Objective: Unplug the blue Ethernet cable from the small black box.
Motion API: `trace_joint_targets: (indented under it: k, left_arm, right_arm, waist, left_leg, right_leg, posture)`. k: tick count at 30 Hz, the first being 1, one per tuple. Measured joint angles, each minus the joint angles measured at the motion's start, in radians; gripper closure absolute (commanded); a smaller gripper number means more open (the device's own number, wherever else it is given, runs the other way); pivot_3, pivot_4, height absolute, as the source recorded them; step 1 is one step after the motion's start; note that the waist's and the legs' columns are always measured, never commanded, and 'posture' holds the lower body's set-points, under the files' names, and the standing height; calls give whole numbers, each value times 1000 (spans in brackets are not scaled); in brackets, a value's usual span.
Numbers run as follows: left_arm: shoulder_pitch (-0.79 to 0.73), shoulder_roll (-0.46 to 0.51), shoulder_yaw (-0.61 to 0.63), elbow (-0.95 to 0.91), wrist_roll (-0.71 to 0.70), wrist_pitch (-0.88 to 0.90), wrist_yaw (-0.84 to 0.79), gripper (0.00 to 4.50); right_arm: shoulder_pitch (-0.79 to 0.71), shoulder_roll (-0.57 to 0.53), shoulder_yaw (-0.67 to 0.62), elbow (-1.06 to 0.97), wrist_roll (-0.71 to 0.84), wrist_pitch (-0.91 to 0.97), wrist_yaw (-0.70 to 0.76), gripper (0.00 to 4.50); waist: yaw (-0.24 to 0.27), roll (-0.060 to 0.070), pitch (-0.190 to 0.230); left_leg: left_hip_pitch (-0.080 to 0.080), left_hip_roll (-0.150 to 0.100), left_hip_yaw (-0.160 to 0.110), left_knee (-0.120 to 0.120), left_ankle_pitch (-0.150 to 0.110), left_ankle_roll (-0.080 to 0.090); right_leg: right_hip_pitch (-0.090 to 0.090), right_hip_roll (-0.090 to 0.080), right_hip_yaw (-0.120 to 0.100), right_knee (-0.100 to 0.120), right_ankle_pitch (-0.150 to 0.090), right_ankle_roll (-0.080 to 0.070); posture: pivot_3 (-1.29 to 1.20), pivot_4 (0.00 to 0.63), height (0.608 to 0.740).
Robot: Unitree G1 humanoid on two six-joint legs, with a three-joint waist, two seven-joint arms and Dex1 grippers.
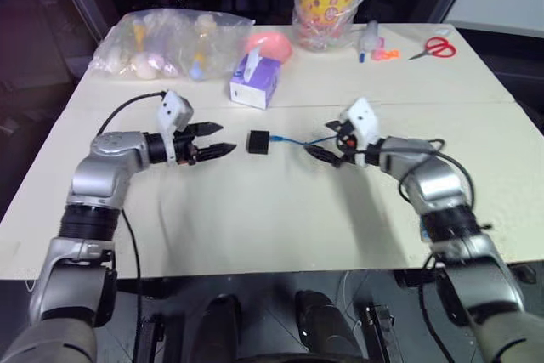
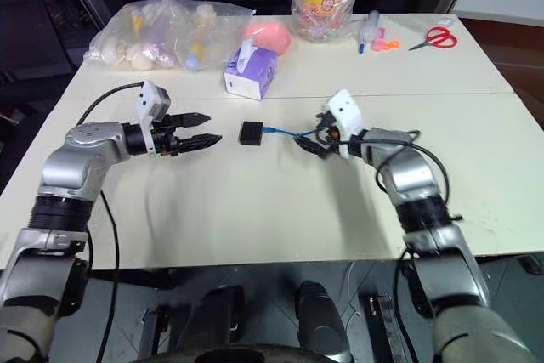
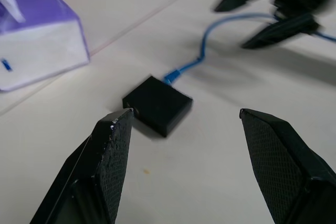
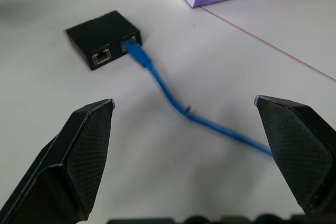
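At the middle of the pale table (image 1: 255, 227) sits the small black box (image 1: 258, 141), flat on the surface, and the blue Ethernet cable (image 1: 297, 139) is plugged into its right side, running off rightward in a loose curve. From the right wrist view the plug sits in one of two ports on that side, the other port empty beside it. On the left, the left gripper (image 1: 214, 139) hovers near the box, fingers partly open with nothing between them, pointing right at it. On the right, the right gripper (image 1: 330, 142) faces in from the other side, jaws gaping wide, holding nothing, with the cable running between its two fingers. Farther back stands a purple-and-white tissue box (image 1: 255, 80), just beyond the black box, and red scissors (image 1: 435, 48) lie at the far right
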Motion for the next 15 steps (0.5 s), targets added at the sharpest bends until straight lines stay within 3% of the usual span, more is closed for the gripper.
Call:
trace_joint_targets:
  k: [4, 9, 12, 15]
  left_arm:
    - [61, 56, 8, -71, -15, 57, -36, 1157]
    - [154, 62, 30, -152, -25, 100, 7, 1157]
    - [188, 61, 50, -201, -38, 118, 41, 1130]
    - [210, 53, 54, -239, -51, 127, 70, 1130]
  right_arm:
    - [-184, 102, 53, 365, -86, -148, 93, 0]
    - [-311, 194, 72, 673, -174, -274, 147, 0]
    - [-369, 228, 67, 781, -214, -322, 125, 897]
    - [-395, 257, 64, 836, -251, -360, 87, 2426]
  waist:
    - [-9, 0, 0]
    - [-8, 0, 0]
    - [-13, 0, 0]
    - [-19, 1, 0]
  left_leg:
    - [0, 0, 0, -2, 0, 0]
    - [-1, 0, -1, -1, 0, 0]
    - [0, 0, -1, -1, 0, 0]
    - [2, 0, -1, -1, 0, -1]
  right_leg:
    - [-1, 0, 0, 1, 0, 0]
    - [-1, -1, -1, 1, 0, 0]
    - [-1, -1, -1, 3, 0, 0]
    - [0, -1, -1, 5, 0, 0]
  posture:
    - [0, 150, 740]
    - [0, 150, 740]
    - [0, 150, 740]
    - [0, 150, 740]
